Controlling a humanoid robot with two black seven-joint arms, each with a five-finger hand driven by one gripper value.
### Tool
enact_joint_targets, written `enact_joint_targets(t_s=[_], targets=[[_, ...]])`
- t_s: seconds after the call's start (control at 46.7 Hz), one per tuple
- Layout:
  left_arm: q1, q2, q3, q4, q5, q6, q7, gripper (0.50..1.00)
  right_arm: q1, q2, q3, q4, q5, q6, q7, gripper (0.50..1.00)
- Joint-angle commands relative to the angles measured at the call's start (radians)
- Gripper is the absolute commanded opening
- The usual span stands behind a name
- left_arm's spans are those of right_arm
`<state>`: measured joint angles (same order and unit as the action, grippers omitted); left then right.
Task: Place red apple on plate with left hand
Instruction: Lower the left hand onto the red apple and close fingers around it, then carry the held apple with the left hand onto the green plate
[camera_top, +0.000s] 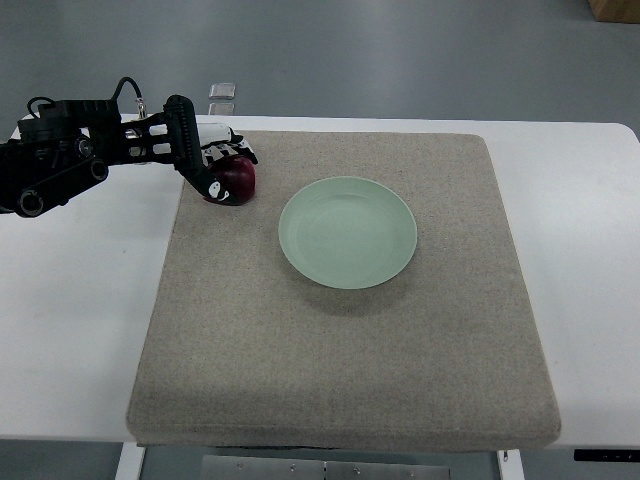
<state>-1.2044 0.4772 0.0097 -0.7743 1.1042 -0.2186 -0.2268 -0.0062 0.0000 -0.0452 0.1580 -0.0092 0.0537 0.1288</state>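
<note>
Left hand (212, 165) wraps red apple (236, 181) | plate (347, 232) bare, four o'clock of it | carry and drop left

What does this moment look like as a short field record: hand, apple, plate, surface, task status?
left hand: reaches in from the picture's left, fingers curled around the red apple
right hand: not in view
red apple: at the mat's upper-left area, left of the plate; whether lifted or resting on the mat cannot be told
plate: pale green, holds nothing, near the mat's centre, apart from the apple
mat: beige fabric pad on a white table
task status: apple grasped, not yet on the plate
</note>
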Motion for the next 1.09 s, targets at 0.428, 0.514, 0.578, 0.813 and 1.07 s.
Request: enact_joint_targets(t_s=[0.428, 0.514, 0.578, 0.813, 1.07], targets=[[-0.043, -0.035, -0.011, -0.068, -0.007, 0.088, -0.042, 0.500, 0.000, 0.000, 0.001, 0.000, 0.000, 0.000, 0.000, 0.964], [-0.043, -0.037, -0.011, -0.108, -0.006, 0.099, -0.043, 0.500, 0.000, 0.000, 0.001, 0.000, 0.000, 0.000, 0.000, 0.964], [-0.044, -0.037, -0.011, -0.146, -0.006, 0.099, -0.043, 0.500, 0.000, 0.000, 0.001, 0.000, 0.000, 0.000, 0.000, 0.964], [-0.043, -0.040, -0.013, -0.253, 0.039, 0.102, -0.043, 0.500, 0.000, 0.000, 0.001, 0.000, 0.000, 0.000, 0.000, 0.964], [-0.030, -0.080, -0.013, -0.264, 0.046, 0.124, -0.043, 0.500, 0.000, 0.000, 0.001, 0.000, 0.000, 0.000, 0.000, 0.964]])
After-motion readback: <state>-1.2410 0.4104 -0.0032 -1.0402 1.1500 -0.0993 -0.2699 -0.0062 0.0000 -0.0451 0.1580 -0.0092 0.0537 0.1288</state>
